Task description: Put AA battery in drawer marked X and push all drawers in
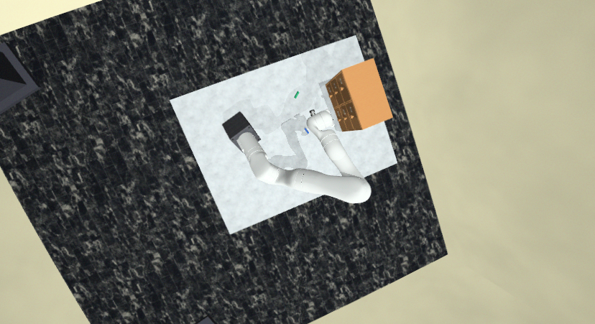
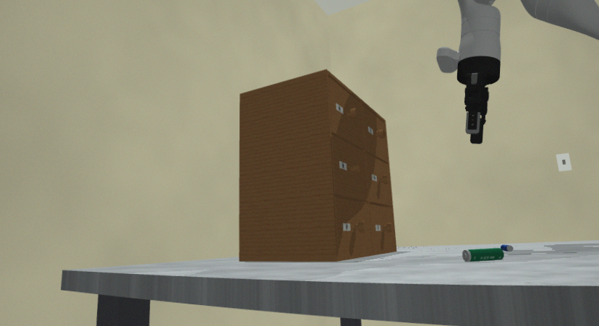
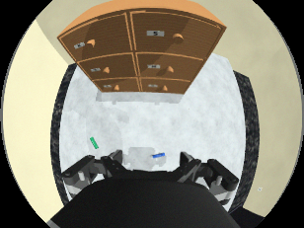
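Showing "S" on upper drawer label (image 3: 155, 34); claw (image 1: 312, 112) (image 2: 475, 129) (image 3: 151, 158) spread apart, above table (image 1: 208, 155) (image 2: 293, 292) (image 3: 197, 117).

From here the chest (image 1: 368, 95) (image 2: 286, 168) (image 3: 148, 53) looks orange-brown with fine wood grain; one battery (image 1: 296, 95) (image 2: 483, 254) (image 3: 94, 143) is green, the other (image 1: 306, 131) (image 2: 506, 248) (image 3: 158, 155) blue; the tabletop (image 1: 208, 155) (image 2: 419, 273) (image 3: 197, 117) is mottled pale grey, the walls (image 2: 125, 135) cream.

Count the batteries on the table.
2. A green battery and a blue battery lie apart in front of the chest. Any inside the shut drawers would be hidden.
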You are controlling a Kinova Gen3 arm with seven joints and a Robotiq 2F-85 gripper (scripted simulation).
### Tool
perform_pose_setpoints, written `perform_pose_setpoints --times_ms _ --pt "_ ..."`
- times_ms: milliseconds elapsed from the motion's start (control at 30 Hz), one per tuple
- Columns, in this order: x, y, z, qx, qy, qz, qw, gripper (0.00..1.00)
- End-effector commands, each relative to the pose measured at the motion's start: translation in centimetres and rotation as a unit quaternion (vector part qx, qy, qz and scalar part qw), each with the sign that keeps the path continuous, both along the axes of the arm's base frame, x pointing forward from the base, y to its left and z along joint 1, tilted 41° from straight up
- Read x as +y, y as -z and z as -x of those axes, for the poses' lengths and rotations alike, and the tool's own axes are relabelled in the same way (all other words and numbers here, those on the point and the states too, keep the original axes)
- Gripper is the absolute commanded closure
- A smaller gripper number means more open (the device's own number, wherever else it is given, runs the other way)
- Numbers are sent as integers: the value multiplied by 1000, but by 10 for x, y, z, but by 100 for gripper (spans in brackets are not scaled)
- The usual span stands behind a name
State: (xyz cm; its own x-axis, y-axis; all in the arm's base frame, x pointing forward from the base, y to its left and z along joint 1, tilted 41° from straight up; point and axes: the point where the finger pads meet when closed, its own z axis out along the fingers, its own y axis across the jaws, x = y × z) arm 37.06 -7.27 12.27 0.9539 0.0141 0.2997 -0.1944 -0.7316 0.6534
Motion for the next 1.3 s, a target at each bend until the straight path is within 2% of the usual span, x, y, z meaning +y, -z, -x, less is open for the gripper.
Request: perform_pose_setpoints --times_ms 0,500,1267 --pt "6 -10 -6 7 12 -10 1000 0" --pt "19 -21 8 62 58 -27 996 0" --pt "20 -21 9 66 61 -29 996 0"
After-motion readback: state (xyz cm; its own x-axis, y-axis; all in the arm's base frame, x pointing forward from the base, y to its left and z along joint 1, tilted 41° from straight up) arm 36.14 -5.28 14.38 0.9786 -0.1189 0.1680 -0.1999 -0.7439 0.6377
